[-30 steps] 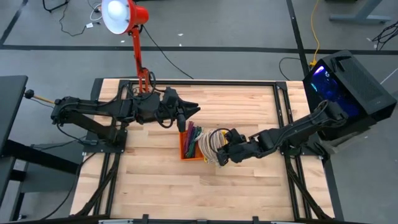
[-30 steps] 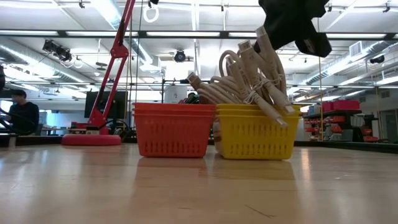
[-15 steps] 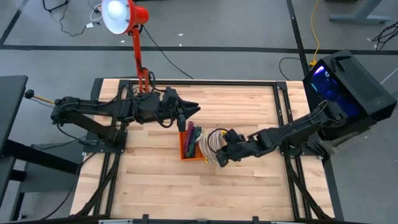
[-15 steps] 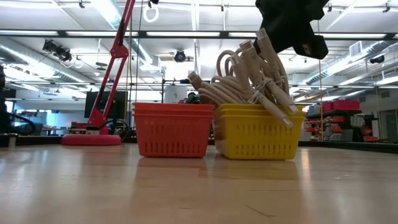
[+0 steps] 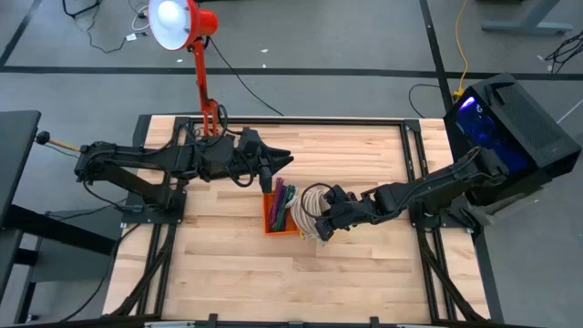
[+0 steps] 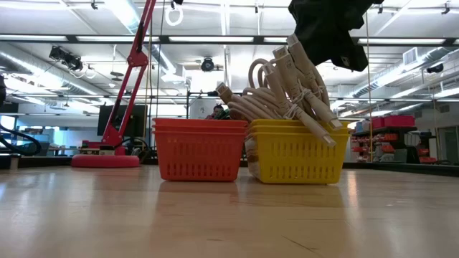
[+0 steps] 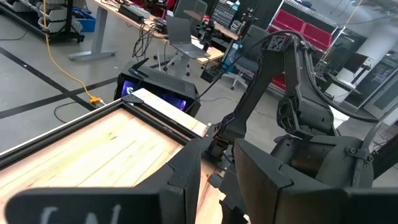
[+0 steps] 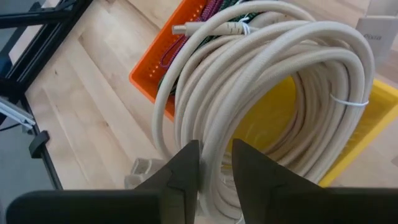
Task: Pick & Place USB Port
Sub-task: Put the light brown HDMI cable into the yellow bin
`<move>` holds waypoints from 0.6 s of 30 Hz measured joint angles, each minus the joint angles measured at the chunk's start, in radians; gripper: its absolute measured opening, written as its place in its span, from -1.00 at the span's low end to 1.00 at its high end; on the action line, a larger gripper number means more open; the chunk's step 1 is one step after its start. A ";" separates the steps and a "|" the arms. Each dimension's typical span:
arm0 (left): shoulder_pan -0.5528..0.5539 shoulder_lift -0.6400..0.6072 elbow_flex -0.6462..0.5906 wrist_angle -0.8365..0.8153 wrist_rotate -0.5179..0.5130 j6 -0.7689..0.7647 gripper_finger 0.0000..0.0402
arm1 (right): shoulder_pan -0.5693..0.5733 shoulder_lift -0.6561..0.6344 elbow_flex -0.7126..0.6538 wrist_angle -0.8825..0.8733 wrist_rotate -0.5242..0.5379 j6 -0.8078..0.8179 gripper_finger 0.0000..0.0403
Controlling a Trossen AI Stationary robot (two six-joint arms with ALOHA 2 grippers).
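**Cream cable coil in the yellow basket, right gripper just above it**

Dark fingers of the right gripper (image 5: 321, 225) stand a narrow gap apart, and in the right wrist view a strand of the coiled cream USB cable (image 8: 273, 93) runs into that gap; whether the pads press on it I cannot tell. From table height the gripper hangs just above the upright end of the coil, touching or nearly touching its top loops. The coil, tied with thin bands, sits in the yellow basket (image 6: 297, 152) and rises well above its rim, with one plug end (image 8: 181, 28) reaching out over the orange basket (image 6: 199, 148). The two baskets stand side by side, touching, near the middle of the wooden table (image 5: 364, 273); the orange one holds green and purple cables.

The left gripper (image 5: 284, 161) waits in the air behind the orange basket, fingers a narrow gap apart and holding nothing. A red desk lamp (image 5: 182, 23) stands at the far edge of the table.
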 joint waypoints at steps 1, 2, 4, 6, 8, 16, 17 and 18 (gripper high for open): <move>0.000 0.000 0.000 0.000 0.000 0.000 -0.49 | -0.003 0.000 0.000 0.000 0.000 -0.001 -0.52; 0.000 0.000 0.000 0.000 0.000 0.000 -0.49 | -0.005 0.000 0.000 0.000 0.000 -0.004 -0.52; 0.000 0.000 0.000 0.000 0.000 0.000 -0.49 | -0.009 0.000 0.000 0.001 0.000 -0.010 -0.52; 0.000 0.000 0.000 0.000 0.000 0.000 -0.49 | -0.012 0.000 0.000 0.003 -0.015 -0.013 -0.51; 0.000 0.000 0.000 0.000 0.000 0.000 -0.49 | -0.012 0.000 0.000 0.007 -0.029 -0.025 -0.51; 0.000 0.000 0.000 0.000 0.000 0.000 -0.49 | -0.011 -0.018 0.000 0.055 -0.019 -0.074 -0.51; 0.000 0.000 0.000 0.000 0.000 0.000 -0.49 | -0.011 -0.022 0.000 0.052 -0.022 -0.078 -0.51; 0.000 0.000 0.000 0.000 0.000 0.000 -0.49 | -0.011 -0.027 0.000 0.049 -0.022 -0.083 -0.51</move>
